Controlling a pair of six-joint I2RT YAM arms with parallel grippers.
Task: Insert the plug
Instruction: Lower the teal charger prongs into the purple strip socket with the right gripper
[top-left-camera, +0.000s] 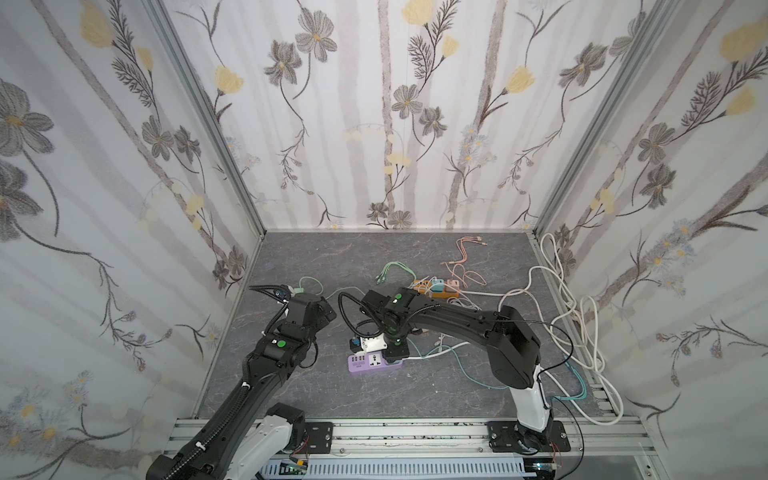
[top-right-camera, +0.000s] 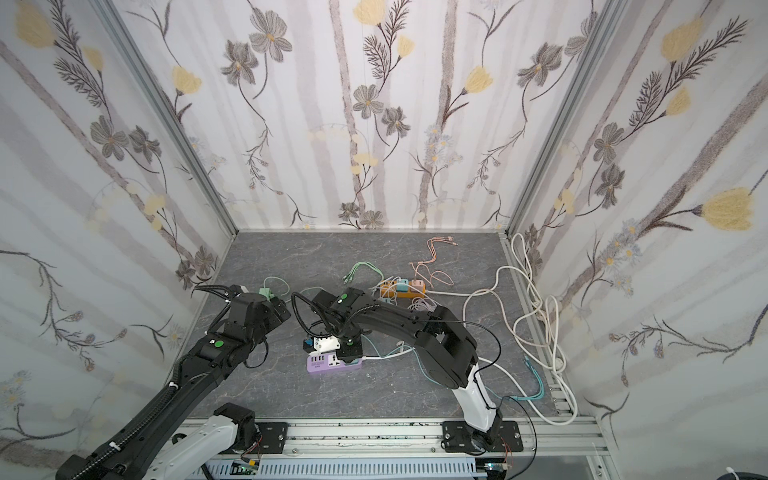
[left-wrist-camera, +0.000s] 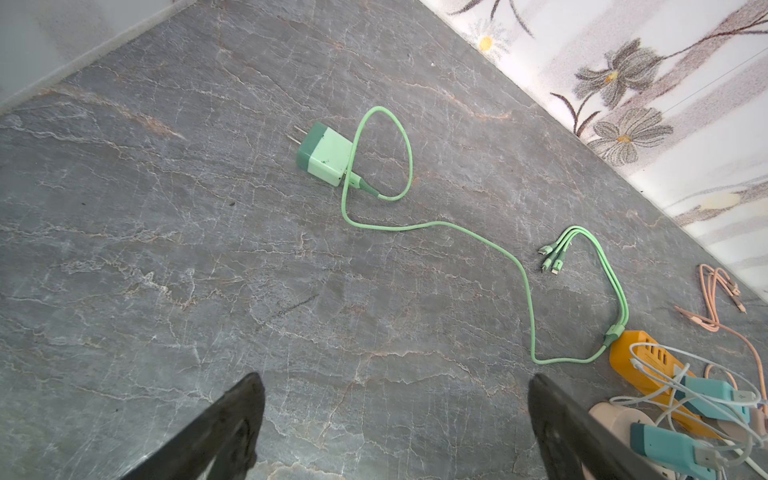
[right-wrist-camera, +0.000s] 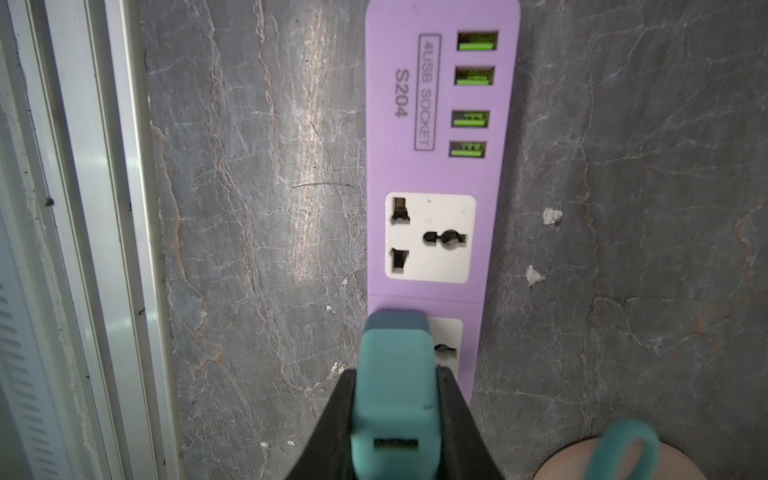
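— Where's the plug?

— The teal plug (right-wrist-camera: 395, 374) is pinched between the right fingers (right-wrist-camera: 332, 419), one black finger on each flat side, closed just to its width. Its darker front end sits at the white socket on the end of the purple power strip (right-wrist-camera: 440, 124) away from the USB ports (right-wrist-camera: 473, 75). The prongs are hidden, so I can't tell how deep they go.

— And the strip itself?

— Flat on the grey tabletop (right-wrist-camera: 249, 208), in the lower middle of the frame in both top views. Its other socket (right-wrist-camera: 430, 237) shows its slots just beside the plug.

— How's that arm standing?

— The right arm (top-left-camera: 457, 320) climbs from its base at the lower right of the frame and folds at a high elbow. It reaches left toward the middle, with the wrist bent straight down over the strip.

— The other one?

— The left arm (top-left-camera: 270, 357) slants up from the lower left corner, wrist cocked, poised above the tabletop to the left of the strip. The left fingers (left-wrist-camera: 224, 424) are spread wide and hold nothing.

— What lies in front of them?

— A green charger (left-wrist-camera: 326, 153) on its side, prongs showing. Its green cable (left-wrist-camera: 498, 249) loops and trails off to the end of an orange power strip (left-wrist-camera: 636, 361) crowded with other plugs and white leads.
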